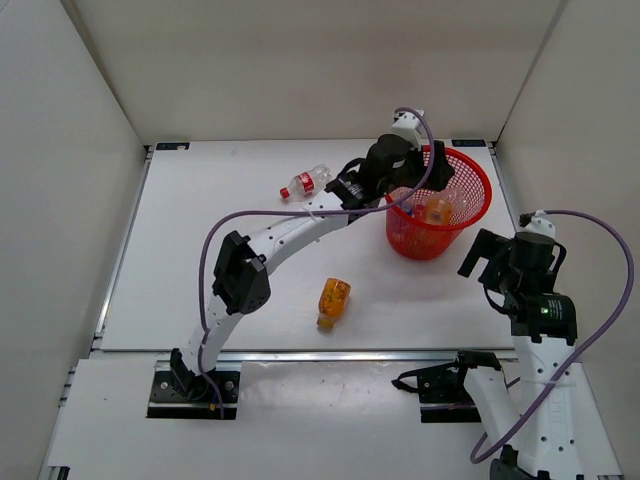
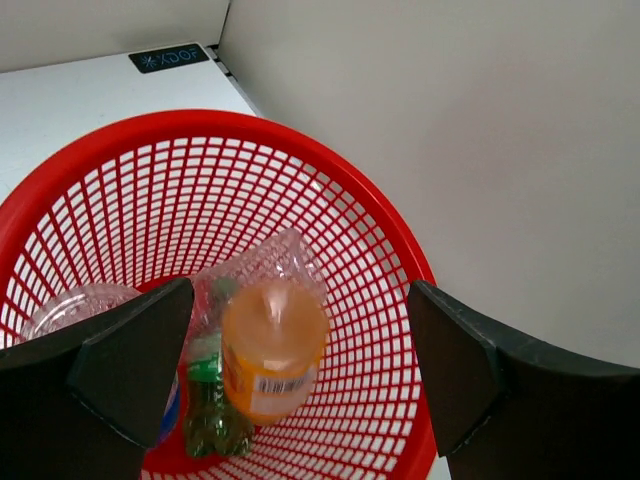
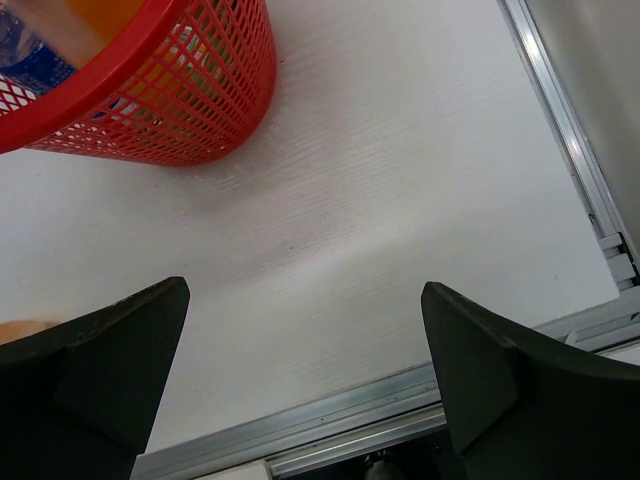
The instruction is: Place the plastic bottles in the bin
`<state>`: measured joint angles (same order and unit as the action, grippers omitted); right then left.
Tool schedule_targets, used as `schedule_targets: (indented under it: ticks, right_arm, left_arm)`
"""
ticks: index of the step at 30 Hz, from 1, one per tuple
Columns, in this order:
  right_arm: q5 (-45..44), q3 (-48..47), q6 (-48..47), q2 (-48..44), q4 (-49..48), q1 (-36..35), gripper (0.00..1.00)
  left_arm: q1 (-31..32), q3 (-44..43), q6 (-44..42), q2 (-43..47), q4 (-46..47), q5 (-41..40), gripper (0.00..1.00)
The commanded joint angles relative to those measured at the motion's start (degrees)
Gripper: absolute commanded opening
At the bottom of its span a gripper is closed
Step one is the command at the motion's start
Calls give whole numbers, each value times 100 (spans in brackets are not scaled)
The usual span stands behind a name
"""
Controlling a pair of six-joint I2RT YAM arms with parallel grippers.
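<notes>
White table (image 1: 200, 230), red bin (image 1: 426, 238), orange bottle (image 1: 334, 300), red-label bottle (image 1: 306, 183)

Seen from above, the left gripper (image 1: 425, 178) covers the bin's (image 1: 484, 195) rim on the side toward the tabletop's (image 1: 200, 280) left edge, and the contents are too small to sort. In the left wrist view a finger (image 2: 125, 375) hides most of a clear bottle (image 2: 75, 305), and the orange bottle (image 2: 272, 345) overlaps the green bottle (image 2: 212, 415). The right wrist view cuts off the bin's top. An orange sliver (image 3: 20, 327) at that picture's left edge cannot be identified.
</notes>
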<state>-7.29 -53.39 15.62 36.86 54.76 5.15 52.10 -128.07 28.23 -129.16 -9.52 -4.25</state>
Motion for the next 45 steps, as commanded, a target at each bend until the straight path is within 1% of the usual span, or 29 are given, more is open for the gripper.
schedule_targets:
  ticks: [1, 2, 4, 5, 6, 7, 8, 9, 10, 12, 13, 15, 16, 17, 18, 19, 21, 22, 24, 26, 28, 29, 30, 34, 38, 41, 43, 44, 45]
  right_arm:
    - [210, -277, -261, 155, -176, -31, 100]
    - [341, -321, -313, 181, -211, -101, 100]
    - [517, -575, -313, 216, -238, -277, 99]
    - [518, -620, -244, 234, -221, -434, 99]
    - [492, -734, -209, 242, -186, -697, 99]
    - [474, -856, -130, 364, -168, -847, 100]
    - [352, -858, -86, 479, -133, -1145, 99]
    - [212, -980, 2, 584, -98, -1574, 99]
    - [97, -1024, 72, 655, -106, -1787, 99]
    - [-402, -1095, 300, 996, -202, -2917, 100]
    - [-535, -1165, 371, 1085, -264, -3245, 99]
    - [-1289, -1279, 687, 1672, -518, -4726, 100]
    - [-1449, -1341, 706, 1797, -658, -5247, 99]
    - [-1520, -1393, 671, 2138, -712, -5452, 100]
    - [-1338, -1550, 662, 2585, -817, -5689, 99]
    - [-1276, -1639, 714, 2902, -940, -5831, 99]
    - [-1021, -1605, 994, 3351, -1125, -5989, 99]
    - [-1072, -1483, 1161, 3502, -1247, -6103, 99]
    - [-1134, -1280, 1732, 3757, -1485, -6201, 99]
    - [-1082, -956, 2146, 3907, -1819, -6184, 99]
    - [-959, -779, 2384, 4047, -2152, -6210, 99]
    - [-941, -657, 2393, 4127, -2415, -6236, 99]
    - [-897, -586, 2533, 4258, -2452, -6228, 99]
    - [-977, -498, 2867, 4847, -2566, -6368, 99]
    - [-1011, -357, 3280, 5260, -2900, -6473, 99]
    - [-941, -33, 3492, 5392, -3269, -6439, 99]
    - [-836, 82, 3457, 5463, -3533, -6386, 97]
    - [-818, 30, 3431, 5515, -3577, -6351, 91]
    - [-879, 4, 3387, 5551, -3543, -6394, 75]
  left_arm:
    - [2, -139, -353, 988, -260, 3, 99]
    - [-24, 35, -344, 1050, -322, 64, 99]
    - [-50, 403, -484, 1550, -488, -189, 99]
    - [-33, 823, -546, 1709, -594, -373, 99]
    - [-33, 1332, -625, 2067, -630, -470, 99]
    - [-68, 1537, -626, 2462, -682, -698, 99]
    - [-138, 2079, -617, 2658, -770, -804, 99]
    - [-234, 2615, -530, 3077, -910, -840, 98]
    - [-313, 2864, -346, 3464, -1016, -1058, 99]
    - [-594, 3942, -169, 4099, -1376, -1209, 99]
    - [-630, 4270, -3, 4527, -1456, -1436, 99]
    - [-875, 5244, 156, 5136, -1875, -1658, 98]
    - [-1077, 5431, 270, 5521, -2009, -1710, 98]
    - [-1192, 5755, 419, 5838, -2393, -1780, 98]
    - [-1419, 6115, 446, 6024, -2658, -1816, 98]
    - [-1656, 6519, 560, 6435, -2791, -1825, 99]
    - [-2069, 6994, 684, 7270, -3151, -1589, 99]
    - [-2298, 7215, 710, 7465, -3292, -1588, 99]
    - [-2720, 7392, 772, 8114, -3862, -1640, 99]
    - [-3169, 7480, 746, 8484, -4224, -1658, 99]
    - [-3293, 7498, 658, 8863, -4435, -1597, 99]
    - [-3276, 7498, 666, 8899, -4505, -1614, 98]
    - [-3233, 7498, 710, 8935, -4611, -1657, 99]
    - [-2951, 7516, 763, 8856, -4805, -1684, 99]
    - [-3056, 7490, 650, 8838, -4892, -1614, 98]
    - [-3153, 7455, 448, 8847, -5033, -1649, 99]
    - [-3135, 7472, 421, 8882, -5095, -1710, 99]
    - [-3083, 7463, 455, 8943, -5104, -1719, 98]
    - [-3057, 7463, 499, 8979, -5112, -1728, 99]
